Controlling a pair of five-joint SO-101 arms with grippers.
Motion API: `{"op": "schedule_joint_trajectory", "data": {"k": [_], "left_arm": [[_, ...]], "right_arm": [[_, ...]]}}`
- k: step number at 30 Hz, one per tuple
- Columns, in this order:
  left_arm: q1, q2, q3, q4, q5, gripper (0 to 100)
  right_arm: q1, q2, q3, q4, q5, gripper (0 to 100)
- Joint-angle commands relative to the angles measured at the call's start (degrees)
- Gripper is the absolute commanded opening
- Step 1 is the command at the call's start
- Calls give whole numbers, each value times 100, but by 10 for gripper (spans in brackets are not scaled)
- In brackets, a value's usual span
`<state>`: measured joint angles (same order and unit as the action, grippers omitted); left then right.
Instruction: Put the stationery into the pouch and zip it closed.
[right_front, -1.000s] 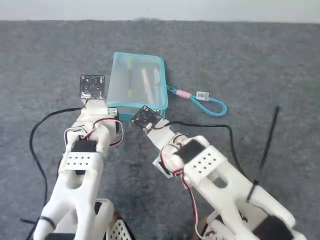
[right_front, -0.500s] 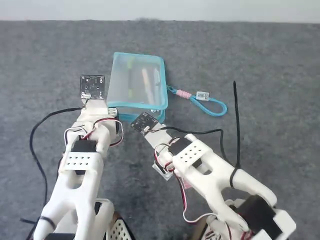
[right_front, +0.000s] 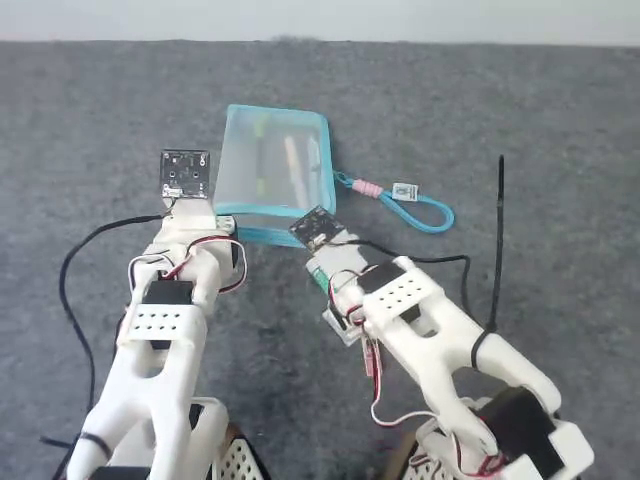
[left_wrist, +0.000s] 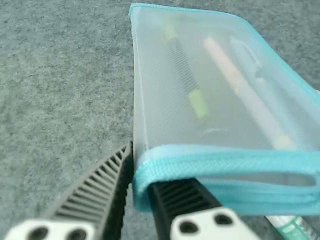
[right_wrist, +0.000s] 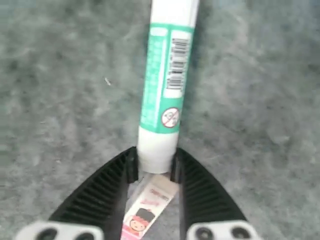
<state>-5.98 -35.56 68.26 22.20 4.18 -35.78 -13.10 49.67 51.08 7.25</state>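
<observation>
**— What have your hands got hold of?**

— My left hand (left_wrist: 142, 172) pinches the pouch (right_front: 275, 160) at its near left corner, on the teal edge. My right hand (right_wrist: 154, 156) is pressed onto the end of a glue stick (right_wrist: 165, 85), and the far end of the stick points at the pouch.

**— How do you get it in cleanly?**

— I think the mouth runs along the near edge. I'd keep that lip up with my left hand and line the tube up square to the gap. Then I'd slide it in low and let go only once it's well inside, so it doesn't snag the zip.

**— And the pouch itself?**

— It rests on the grey tabletop (right_front: 520, 120), just beyond both arms, its near edge held up by my left hand. It's see-through with teal trim. A green pen (left_wrist: 187, 80) and a cream pen (left_wrist: 245, 100) lie side by side inside. A teal strap (right_front: 420, 210) trails off to the right.
</observation>
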Motion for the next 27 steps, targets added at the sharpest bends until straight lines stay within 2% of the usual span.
{"op": "schedule_joint_trajectory", "data": {"k": [1,8,14,24,27], "left_arm": [[18,-53,-189,-185,-62,12],[18,-35,-189,-185,-62,12],[18,-35,-198,-193,-70,12],[26,-26,-92,-457,-88,12],[35,-26,-92,-448,-88,12]], "right_arm": [[259,-48,-185,75,-62,13],[1051,-66,-325,171,-62,8],[1200,-189,-914,1262,343,8],[1138,-2835,-1064,2527,1020,8],[822,-3275,-1407,2853,1020,8]]}}
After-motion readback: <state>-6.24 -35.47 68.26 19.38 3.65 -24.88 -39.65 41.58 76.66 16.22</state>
